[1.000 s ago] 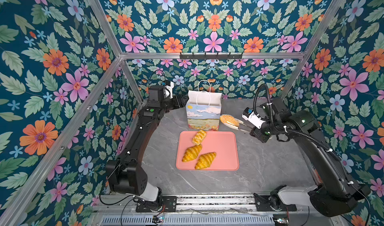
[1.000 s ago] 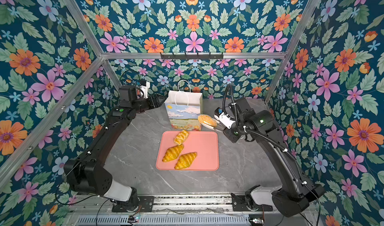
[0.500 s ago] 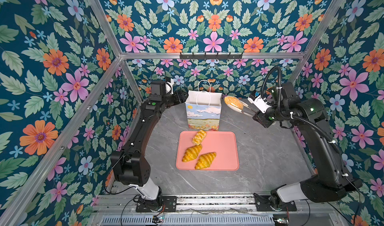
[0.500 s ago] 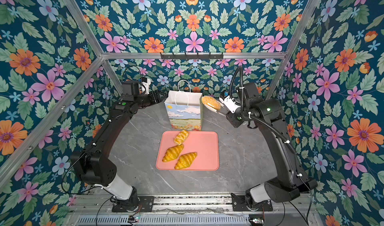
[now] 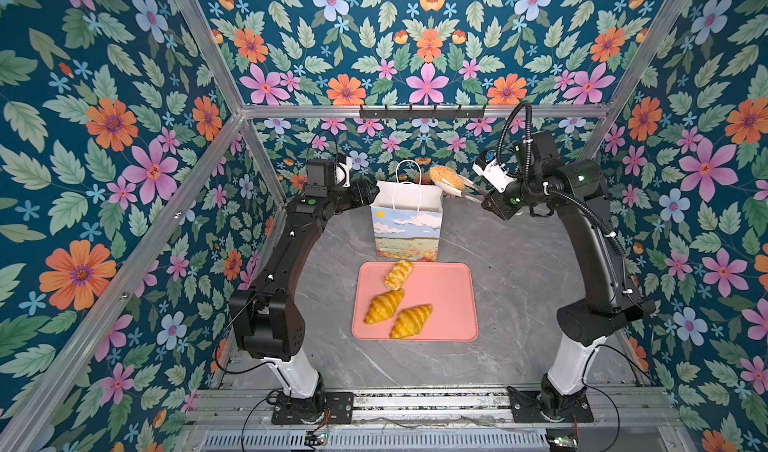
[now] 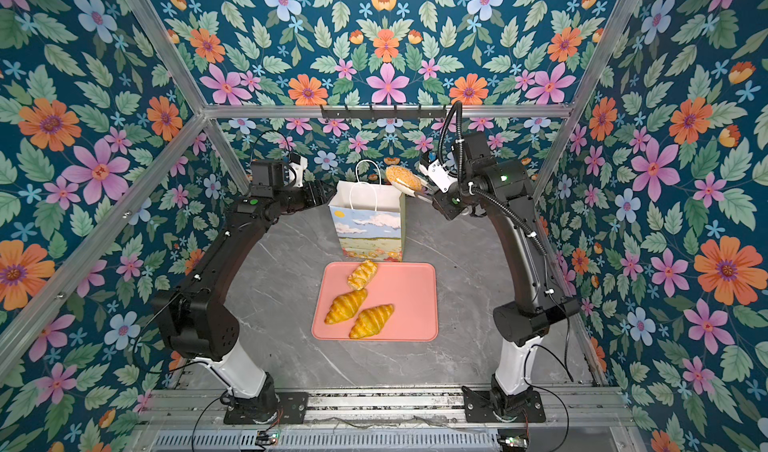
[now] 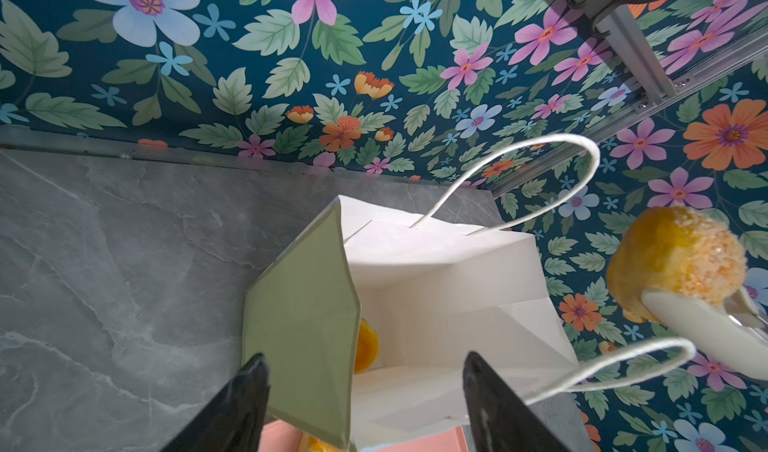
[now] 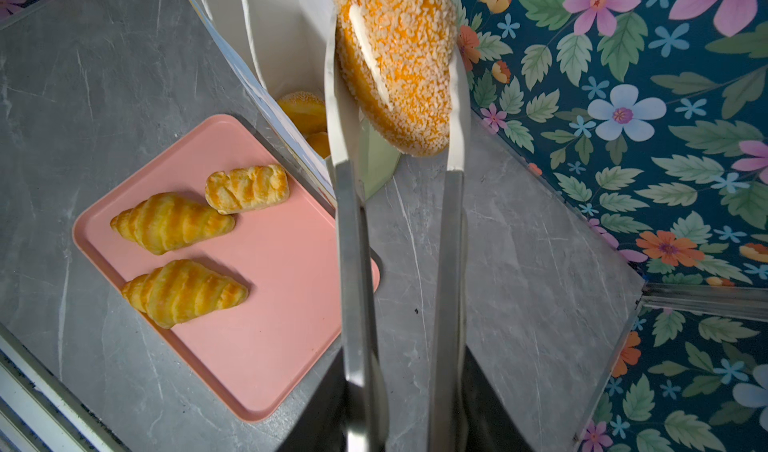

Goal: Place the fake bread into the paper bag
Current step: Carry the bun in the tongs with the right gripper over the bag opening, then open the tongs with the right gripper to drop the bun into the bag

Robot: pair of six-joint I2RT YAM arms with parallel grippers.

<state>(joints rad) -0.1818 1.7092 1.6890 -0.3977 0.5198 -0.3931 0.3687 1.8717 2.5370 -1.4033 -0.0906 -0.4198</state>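
We hold a speckled bun (image 5: 446, 178) in tongs (image 8: 353, 221) just above the right rim of the upright paper bag (image 5: 407, 225), at the far middle of the surface (image 5: 519, 284). Our right pincer (image 8: 409, 423) is clamped on the tongs, and our left pincer (image 7: 363, 371) stands apart at the bag's left wall. Two croissants (image 5: 384, 306) and a braided piece (image 5: 398, 274) lie on the pink tray (image 5: 449, 296) just near of the bag.

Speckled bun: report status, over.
Left end effector open at paper bag rim. Right end effector shut on tongs. Speckled bun clamped, aloft beside rim. Bag mouth unblocked.

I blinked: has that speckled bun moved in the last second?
Yes. The bun, in the tongs, rose from beside the bag to above its rim.
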